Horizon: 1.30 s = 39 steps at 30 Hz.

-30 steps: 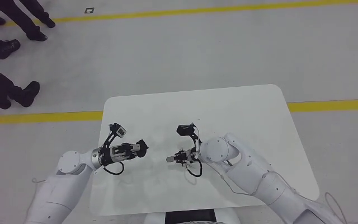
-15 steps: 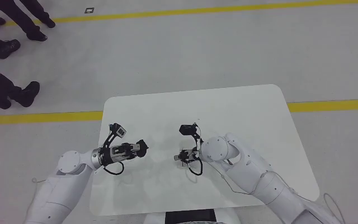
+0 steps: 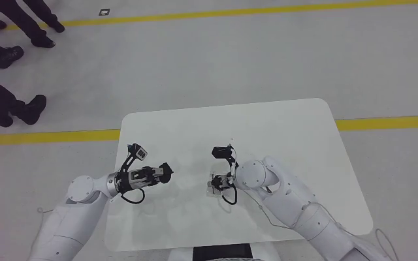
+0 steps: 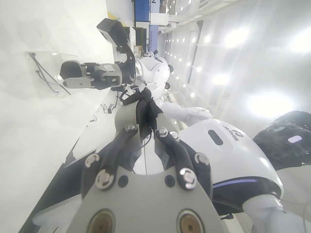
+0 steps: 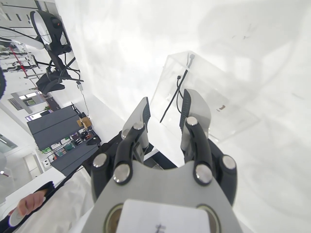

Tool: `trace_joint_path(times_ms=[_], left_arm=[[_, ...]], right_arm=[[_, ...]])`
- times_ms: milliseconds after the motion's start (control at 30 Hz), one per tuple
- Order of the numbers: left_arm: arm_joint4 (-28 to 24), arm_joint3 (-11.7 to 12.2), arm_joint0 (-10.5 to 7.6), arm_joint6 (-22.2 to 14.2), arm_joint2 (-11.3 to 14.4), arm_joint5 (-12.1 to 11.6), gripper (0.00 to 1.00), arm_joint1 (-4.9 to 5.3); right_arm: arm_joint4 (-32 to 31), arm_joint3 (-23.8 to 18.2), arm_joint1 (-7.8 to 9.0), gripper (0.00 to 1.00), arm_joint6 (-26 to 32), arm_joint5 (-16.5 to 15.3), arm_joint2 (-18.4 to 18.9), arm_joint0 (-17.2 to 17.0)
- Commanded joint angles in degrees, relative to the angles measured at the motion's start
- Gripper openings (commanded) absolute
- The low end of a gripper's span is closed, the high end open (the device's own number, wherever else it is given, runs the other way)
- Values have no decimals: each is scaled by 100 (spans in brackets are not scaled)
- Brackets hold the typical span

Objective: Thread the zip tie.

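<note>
- Right gripper [image 5: 165, 109] is tipping over: 1 s ago it was lying level, pointing out past the clear box [image 5: 204, 93] toward the left arm. Now it is aiming steeply down at the box. The wrist has also drawn in slightly, and the change is slowing across the last 2 frames.
- Left gripper [image 4: 142, 109] is holding the same station, well apart from the box, and has not shifted over that second.
- Reading: this looks like the approach for the pick. Threading itself is not yet begun, since both ties are lying loose.
- 2 zip ties [image 5: 176, 90] are lying inside the clear box, crossing each other. 1 is straight with its head toward the far wall, the other is curving beside it. The box is sitting on the white table [image 3: 294, 130].
- Right gripper is standing part open and holding nothing. 1 finger [image 5: 185, 107] is hanging over the box just above the tail ends of the ties. The other finger is hanging outside the box's near wall. I cannot tell whether either pad is touching the box.
- From the left wrist view the right gripper [image 4: 63, 75] is sitting right at the box [image 4: 46, 73], fingers part open.
- Left gripper's pads are drawn together, and no tie is showing between them.
- Judgement: the straddled wall is likely getting in the way of closing, so the gripper needs to come fully inside the box before pinching a tie.
</note>
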Motion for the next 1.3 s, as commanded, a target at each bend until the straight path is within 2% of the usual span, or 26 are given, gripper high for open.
trace_joint_path(times_ms=[0,167,900,1167,1267], left_arm=[[0,0,0,0,0,0,0,0],[0,0,0,0,0,0,0,0],[0,0,0,0,0,0,0,0],[0,0,0,0,0,0,0,0],[0,0,0,0,0,0,0,0]], right_arm=[[-74,52,-44,27,41,0,38,2],[-226,179,-158,19,136,0,133,11],[-834,903,-716,18,499,0,402,178],[-1021,1043,-881,18,626,0,491,212],[-1090,1072,-938,15,665,0,519,211]])
